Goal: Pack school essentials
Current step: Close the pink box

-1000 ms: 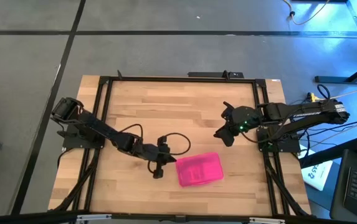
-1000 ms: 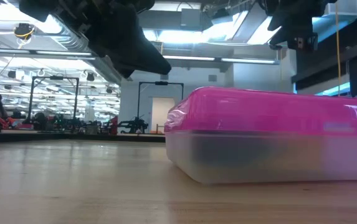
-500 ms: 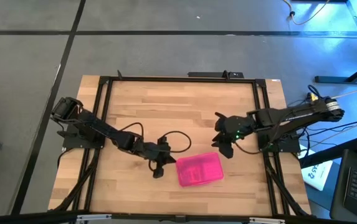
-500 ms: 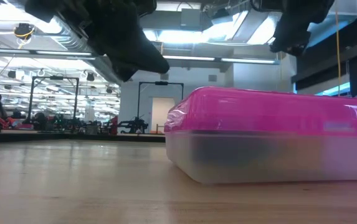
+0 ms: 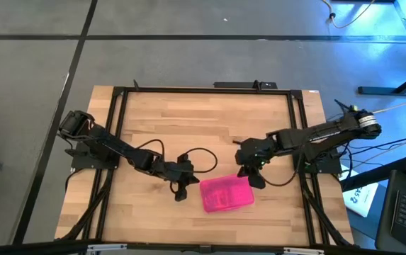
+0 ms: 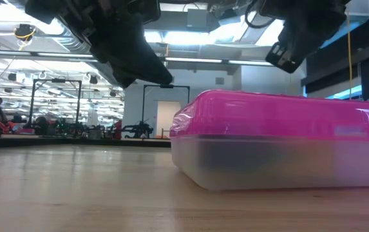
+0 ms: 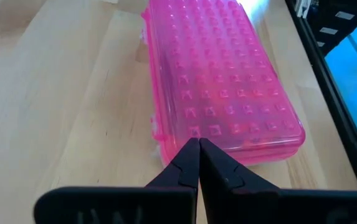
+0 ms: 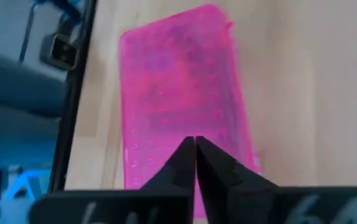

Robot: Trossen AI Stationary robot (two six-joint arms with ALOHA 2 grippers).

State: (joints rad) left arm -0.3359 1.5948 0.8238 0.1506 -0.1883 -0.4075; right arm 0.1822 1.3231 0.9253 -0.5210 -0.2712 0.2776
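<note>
While both end effectors are pressed together | left end effector [image 7: 198, 144] beside case [image 5: 227, 193] | right end effector [image 8: 195, 142] above

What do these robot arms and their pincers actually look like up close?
Both arms are dark, slim and jointed, with black cables looping loose beside them. The left gripper and the right gripper each end in two flat black fingers tapering to a sharp wedge tip. A small green light glows on the right arm.
</note>
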